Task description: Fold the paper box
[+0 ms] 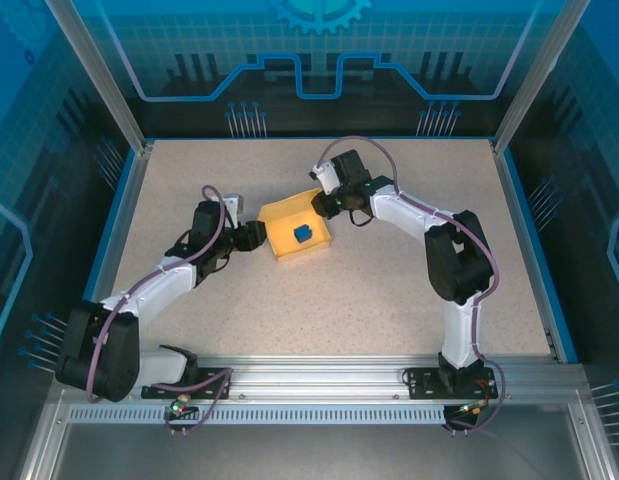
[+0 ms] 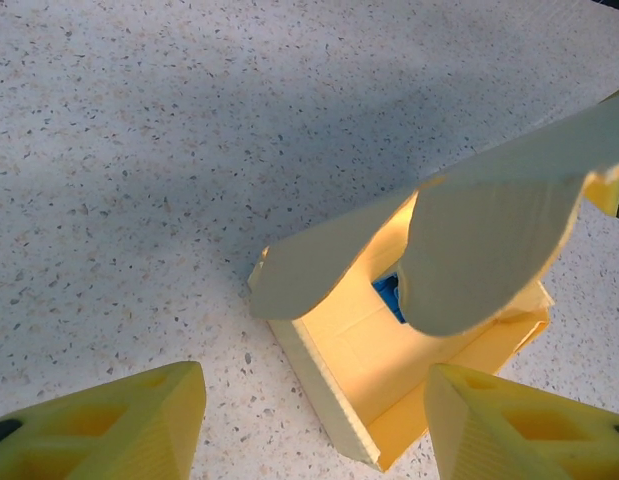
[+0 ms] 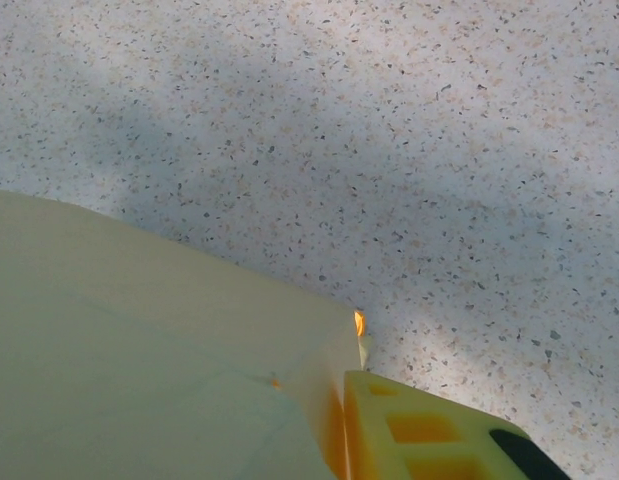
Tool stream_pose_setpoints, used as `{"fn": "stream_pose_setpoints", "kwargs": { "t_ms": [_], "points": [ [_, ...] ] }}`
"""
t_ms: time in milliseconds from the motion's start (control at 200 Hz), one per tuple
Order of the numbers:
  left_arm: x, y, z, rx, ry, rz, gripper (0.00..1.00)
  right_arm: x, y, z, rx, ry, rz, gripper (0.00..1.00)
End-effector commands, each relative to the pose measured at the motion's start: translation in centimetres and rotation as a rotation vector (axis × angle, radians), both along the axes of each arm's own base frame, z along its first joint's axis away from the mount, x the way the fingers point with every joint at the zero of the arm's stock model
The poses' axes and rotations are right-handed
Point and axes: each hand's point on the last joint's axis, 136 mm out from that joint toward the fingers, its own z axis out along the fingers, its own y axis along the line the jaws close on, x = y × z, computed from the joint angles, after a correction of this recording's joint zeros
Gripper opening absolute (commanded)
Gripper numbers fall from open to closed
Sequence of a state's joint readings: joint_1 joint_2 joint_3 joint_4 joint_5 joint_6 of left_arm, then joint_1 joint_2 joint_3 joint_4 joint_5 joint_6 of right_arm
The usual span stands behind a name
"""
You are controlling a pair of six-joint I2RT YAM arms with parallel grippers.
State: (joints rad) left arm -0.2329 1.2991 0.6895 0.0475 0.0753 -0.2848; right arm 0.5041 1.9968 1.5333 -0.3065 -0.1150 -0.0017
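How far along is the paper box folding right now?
Done: the paper box has its walls standing, with a blue cube inside. In hand: the right gripper is at a flap, and the open left gripper faces the box's end. Left: the rounded flaps are not yet tucked shut.

Paper box (image 1: 283, 229) on speckled table (image 1: 319, 300)
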Motion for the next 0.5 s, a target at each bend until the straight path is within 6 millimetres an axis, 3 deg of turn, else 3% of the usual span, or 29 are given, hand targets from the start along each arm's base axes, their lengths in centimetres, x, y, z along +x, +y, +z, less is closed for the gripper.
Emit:
{"fn": "stream_pose_setpoints", "kwargs": {
  "t_ms": [0, 295, 490],
  "points": [
    [0.8, -0.1, 0.4, 0.039, -0.01, -0.018, 0.62, -0.1, 0.3, -0.1, -0.02, 0.0, 0.014, 0.2],
    [2.4, -0.8, 0.8, 0.067, -0.071, -0.071, 0.66, -0.1, 0.1, 0.0, -0.028, -0.002, 0.011, 0.13],
    [3.6, -1.1, 1.1, 0.082, -0.096, -0.091, 0.64, -0.3, 0.0, -0.1, -0.033, 0.001, 0.011, 0.12]
  ]
}}
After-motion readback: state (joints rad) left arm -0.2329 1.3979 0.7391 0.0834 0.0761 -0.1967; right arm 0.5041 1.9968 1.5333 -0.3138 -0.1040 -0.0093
